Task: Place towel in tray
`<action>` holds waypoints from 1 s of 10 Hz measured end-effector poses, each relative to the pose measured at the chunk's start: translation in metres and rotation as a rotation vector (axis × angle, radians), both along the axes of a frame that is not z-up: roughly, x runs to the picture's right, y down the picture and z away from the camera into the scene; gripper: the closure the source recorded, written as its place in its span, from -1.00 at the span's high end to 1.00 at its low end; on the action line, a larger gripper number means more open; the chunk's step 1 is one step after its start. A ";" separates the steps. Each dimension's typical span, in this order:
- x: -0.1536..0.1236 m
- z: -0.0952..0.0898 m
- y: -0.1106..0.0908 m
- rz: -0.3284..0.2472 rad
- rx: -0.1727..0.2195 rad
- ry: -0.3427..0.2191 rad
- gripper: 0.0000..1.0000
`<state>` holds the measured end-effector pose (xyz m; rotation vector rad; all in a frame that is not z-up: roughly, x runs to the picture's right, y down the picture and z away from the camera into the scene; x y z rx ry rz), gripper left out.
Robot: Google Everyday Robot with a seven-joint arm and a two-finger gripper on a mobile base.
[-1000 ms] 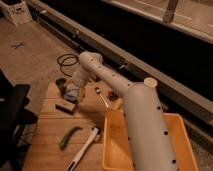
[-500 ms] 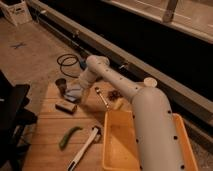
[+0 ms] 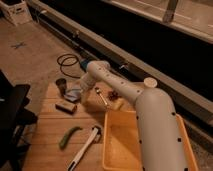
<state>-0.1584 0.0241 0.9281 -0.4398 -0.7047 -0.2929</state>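
One arm (image 3: pixel 152 117), white and thick, enters from 5 o'clock. It crosses over the right half of the tray (image 3: pixel 119 145) and runs up toward 10 o'clock to a bent joint near the table's far edge. From that joint the wrist folds back down and left. The gripper (image 3: pixel 81 87) hangs at the end of it, low over the far-left part of the wooden table (image 3: pixel 45 131). Gripper state: cannot tell, as the wrist partly covers it from this view and the rest is blurred.

Towel (image 3: pixel 73 94): one, pale blue-grey and rumpled. It lies on the table directly at the gripper, at 7 o'clock from it. Contact between the two is not resolvable. It sits at 10 o'clock from the tray, well apart and outside it.

Tray: one, yellow and rectangular, at the table's near right. The part of its floor that shows is bare.

Other counts:
- One dark cup (image 3: pixel 61 85), upright, just beside the towel at its 10 o'clock.
- One dark block (image 3: pixel 66 106), at the towel's 6 o'clock.
- One green curved item (image 3: pixel 69 136), near the table's middle.
- One long white-handled tool (image 3: pixel 85 148), lying diagonally just left of the tray.
- One slim metal utensil (image 3: pixel 101 96), at the towel's 3 o'clock.
- One black cable loop (image 3: pixel 67 61), on the floor beyond the table.
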 end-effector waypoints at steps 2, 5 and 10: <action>0.001 0.016 0.000 0.055 -0.015 0.009 0.60; -0.007 0.040 -0.001 0.098 -0.048 -0.025 0.60; -0.035 0.050 0.003 0.082 -0.075 -0.093 0.05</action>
